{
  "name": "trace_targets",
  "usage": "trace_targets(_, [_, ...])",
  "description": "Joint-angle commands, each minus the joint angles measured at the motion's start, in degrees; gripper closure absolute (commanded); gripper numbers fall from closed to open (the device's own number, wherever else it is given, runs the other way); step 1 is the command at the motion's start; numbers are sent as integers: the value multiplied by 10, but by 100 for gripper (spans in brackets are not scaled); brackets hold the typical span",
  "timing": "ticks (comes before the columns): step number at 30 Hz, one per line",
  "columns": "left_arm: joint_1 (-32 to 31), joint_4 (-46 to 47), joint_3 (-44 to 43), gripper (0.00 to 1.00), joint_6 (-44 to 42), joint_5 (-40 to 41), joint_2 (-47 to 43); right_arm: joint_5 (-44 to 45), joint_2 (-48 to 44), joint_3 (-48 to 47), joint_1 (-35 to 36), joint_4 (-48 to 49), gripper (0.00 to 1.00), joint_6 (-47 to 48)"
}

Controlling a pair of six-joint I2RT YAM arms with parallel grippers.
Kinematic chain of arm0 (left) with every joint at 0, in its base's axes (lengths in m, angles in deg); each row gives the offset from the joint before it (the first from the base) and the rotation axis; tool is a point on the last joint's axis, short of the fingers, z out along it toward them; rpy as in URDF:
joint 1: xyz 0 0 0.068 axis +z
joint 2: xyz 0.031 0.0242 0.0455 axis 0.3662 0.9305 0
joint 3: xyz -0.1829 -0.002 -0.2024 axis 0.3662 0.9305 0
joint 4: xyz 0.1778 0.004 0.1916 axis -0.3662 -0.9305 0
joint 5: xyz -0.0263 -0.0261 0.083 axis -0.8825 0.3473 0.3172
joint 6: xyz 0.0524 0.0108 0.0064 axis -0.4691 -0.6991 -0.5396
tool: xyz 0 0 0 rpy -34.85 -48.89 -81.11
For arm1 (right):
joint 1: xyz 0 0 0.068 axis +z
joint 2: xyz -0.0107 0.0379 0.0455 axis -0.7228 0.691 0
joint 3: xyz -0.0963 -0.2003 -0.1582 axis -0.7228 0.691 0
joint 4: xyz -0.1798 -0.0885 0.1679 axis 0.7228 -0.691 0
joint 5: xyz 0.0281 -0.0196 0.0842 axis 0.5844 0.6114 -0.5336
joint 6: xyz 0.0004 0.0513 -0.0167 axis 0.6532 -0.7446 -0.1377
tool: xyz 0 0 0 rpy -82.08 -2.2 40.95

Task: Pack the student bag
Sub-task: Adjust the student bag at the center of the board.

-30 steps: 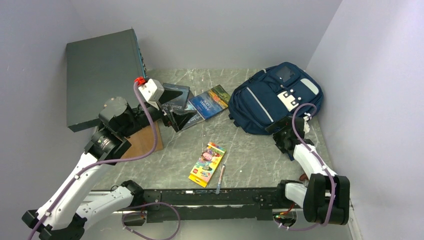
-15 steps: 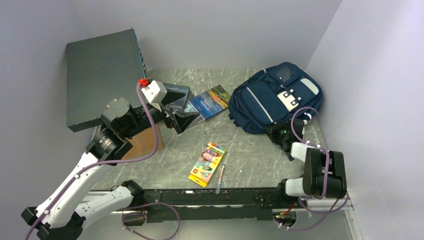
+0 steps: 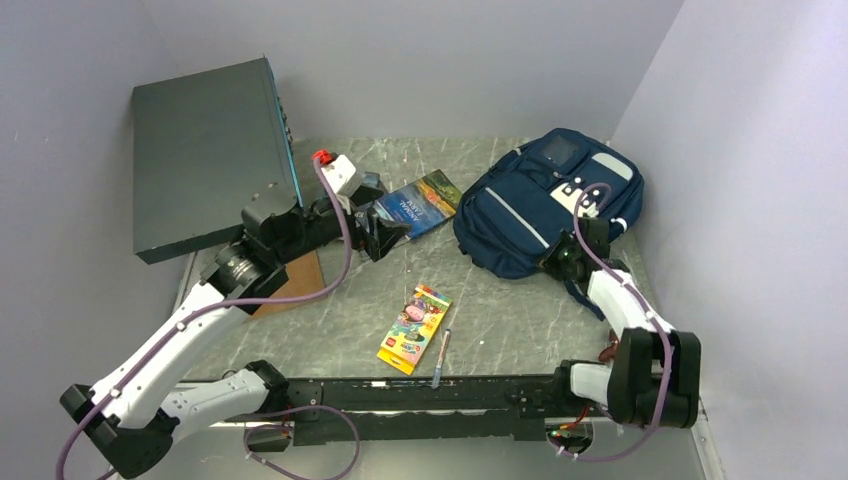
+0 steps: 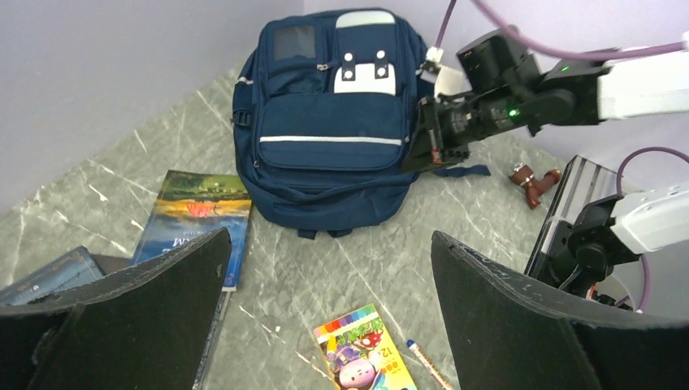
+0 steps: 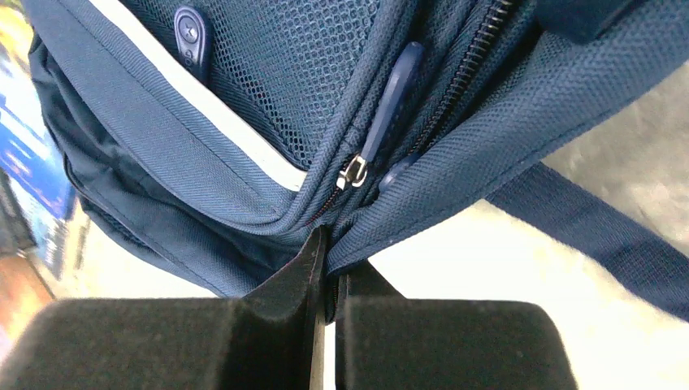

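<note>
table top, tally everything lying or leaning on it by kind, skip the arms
student bag: 1
books: 2
crayon box: 1
pen: 1
small brown figure: 1
brown board: 1
dark flat box: 1
total: 8

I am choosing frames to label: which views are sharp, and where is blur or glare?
Right wrist view: the zipper pull on the student bag is sharp, the table beside it washed out, the left edge blurred. Left wrist view: mostly sharp. Top view: even light.
</note>
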Motion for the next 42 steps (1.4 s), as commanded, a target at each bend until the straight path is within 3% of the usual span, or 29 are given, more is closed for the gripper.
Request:
trace_targets(1, [-3, 5, -14, 1, 1, 13, 15, 68, -73, -41, 7, -173, 100, 93])
trace_targets(4, [-3, 5, -15, 3, 4, 15, 18, 170, -139, -44, -7, -225, 99, 26])
trace_targets(6, [-4, 6, -14, 3, 7, 19, 17, 231, -184, -50, -20, -251, 83, -6])
trace_targets(7, [-4, 6, -14, 3, 9, 20, 17, 249, -211, -54, -24, -255, 69, -6])
trace_targets(9, [-7, 5, -16, 3, 10, 17, 14, 254, -238, -66, -25, -247, 48, 21])
trace_targets(10, [-10, 6, -16, 3, 10, 15, 11, 243, -242, -77, -25, -245, 44, 42])
trace_targets(14, [-17, 7, -14, 2, 11, 16, -2, 198, -213, -136, 2, -255, 39, 99])
trace_targets(16, [-20, 9, -13, 2, 11, 17, -7, 180, -179, -165, 56, -252, 35, 115])
trace_targets(21, [-28, 9, -13, 2, 13, 24, -9, 208, -71, -229, 225, -226, 19, 121])
trace_targets(27, [-41, 7, -12, 2, 9, 31, -14, 248, 70, -311, 305, -228, 16, 93])
trace_targets(37, [-64, 5, -13, 1, 2, 42, -15, 292, 60, -269, 279, -231, 7, 90])
trace_targets(42, [-77, -4, -16, 0, -11, 57, -11, 185, -31, -179, 151, -215, 5, 80])
